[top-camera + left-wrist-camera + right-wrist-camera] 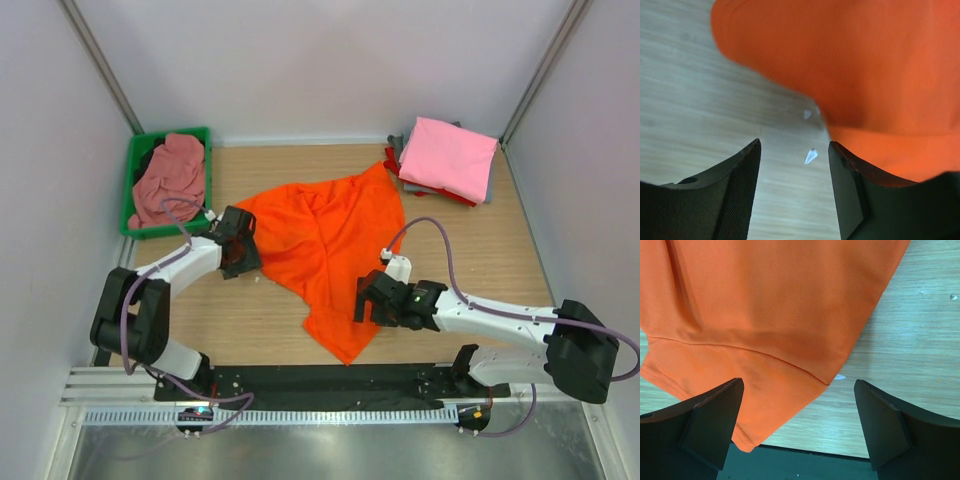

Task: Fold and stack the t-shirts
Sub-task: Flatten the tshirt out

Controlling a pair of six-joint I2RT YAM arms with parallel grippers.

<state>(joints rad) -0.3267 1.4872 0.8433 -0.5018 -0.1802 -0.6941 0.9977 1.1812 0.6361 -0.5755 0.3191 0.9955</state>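
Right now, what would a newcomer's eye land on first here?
The bright orange t-shirt sprawled unfolded mid-table, with the left arm and right arm at its edges. Then the pink t-shirt topping the folded stack at the far right corner, and the green bin at far left.

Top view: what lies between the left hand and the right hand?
The orange t-shirt, crumpled on the table, spans the stretch between left hand and right hand, seen in the top view.
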